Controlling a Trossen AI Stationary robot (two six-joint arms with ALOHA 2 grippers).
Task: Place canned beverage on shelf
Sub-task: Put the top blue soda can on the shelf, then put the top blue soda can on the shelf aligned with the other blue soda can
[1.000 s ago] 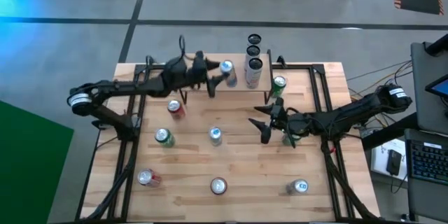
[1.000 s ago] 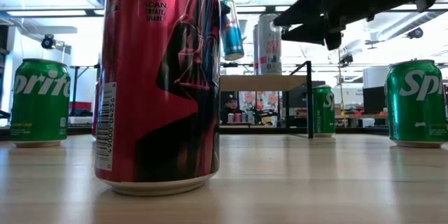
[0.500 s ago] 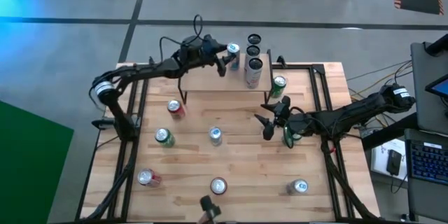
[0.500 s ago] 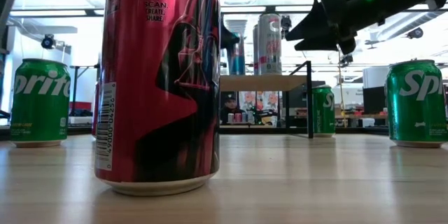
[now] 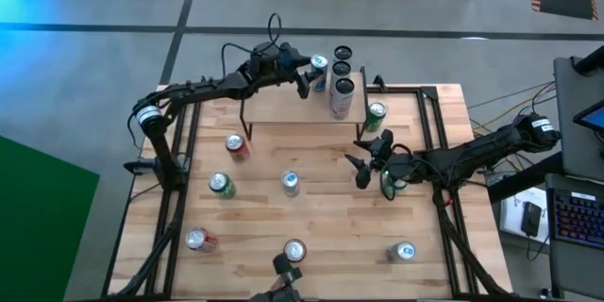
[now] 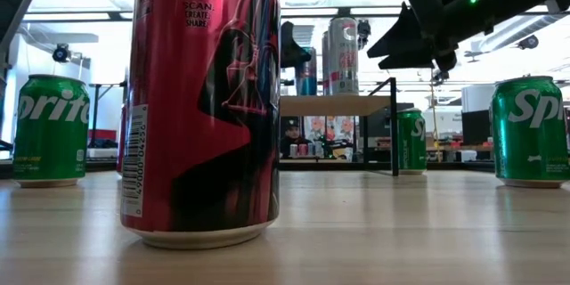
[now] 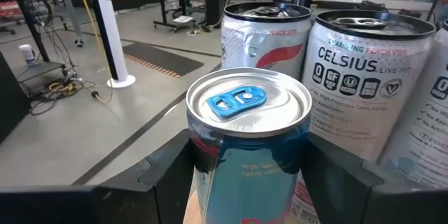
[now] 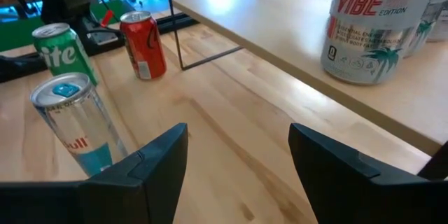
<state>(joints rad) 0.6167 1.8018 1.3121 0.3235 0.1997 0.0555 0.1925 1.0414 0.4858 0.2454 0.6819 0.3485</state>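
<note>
While clamped mid-body between the left gripper (image 7: 245, 175) fingers, blue can (image 5: 319, 64) likely stiff, slippery (right gripper (image 5: 366, 162) open, empty); over shelf (image 5: 283, 104).

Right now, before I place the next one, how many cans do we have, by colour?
green cans: 3
red cans: 3
blue-and-silver cans: 3
white Celsius cans: 3
Total: 12
</note>
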